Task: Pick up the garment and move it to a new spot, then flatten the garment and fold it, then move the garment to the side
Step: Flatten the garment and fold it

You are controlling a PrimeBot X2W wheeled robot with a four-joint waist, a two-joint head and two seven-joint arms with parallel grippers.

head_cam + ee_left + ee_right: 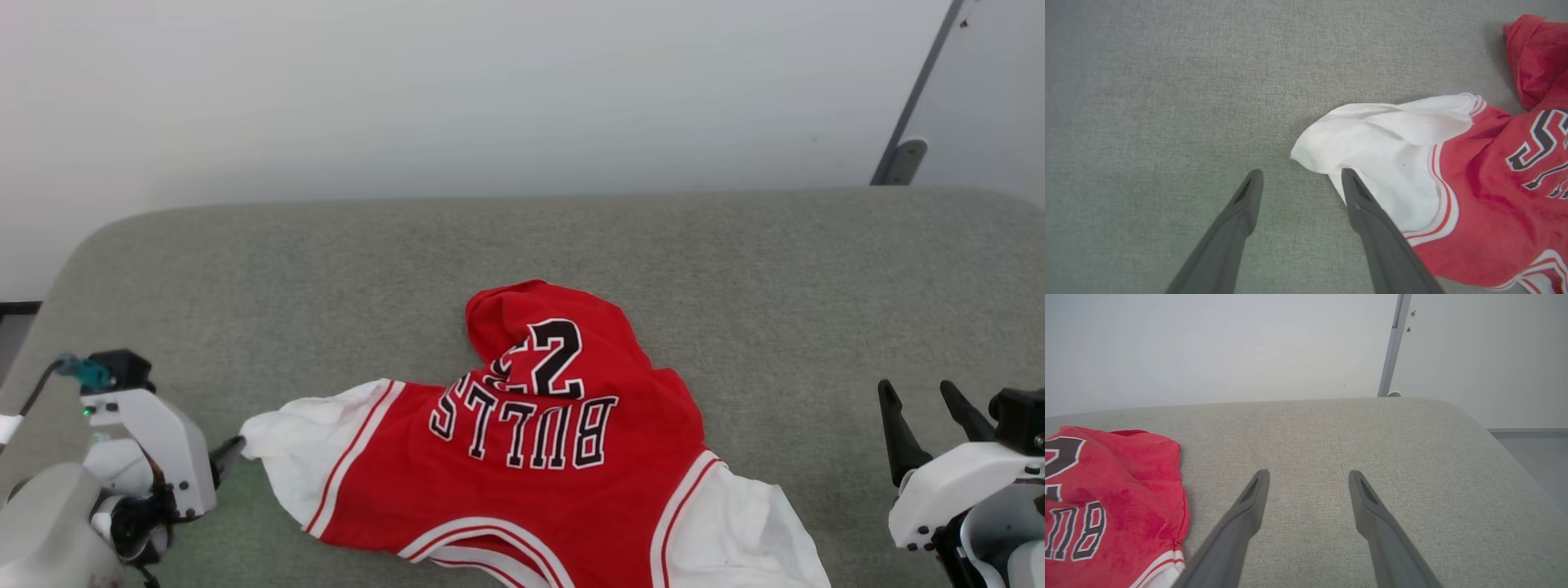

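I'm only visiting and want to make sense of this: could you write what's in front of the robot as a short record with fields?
Surface: grey padded cushion
Garment: red jersey, rumpled, not flattened, print facing up
Left gripper: open, nothing between its fingers, tips at the edge of the white sleeve
Right gripper: open, empty, over bare cushion, apart from the jersey
Folding: not yet done

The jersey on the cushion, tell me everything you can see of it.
The jersey is red fabric with white sleeves, red-white striped trim and black, white-outlined BULLS lettering and a creased number, upside down in the head view. It lies crumpled on the grey cushion. The open left tool sits at one sleeve's edge.
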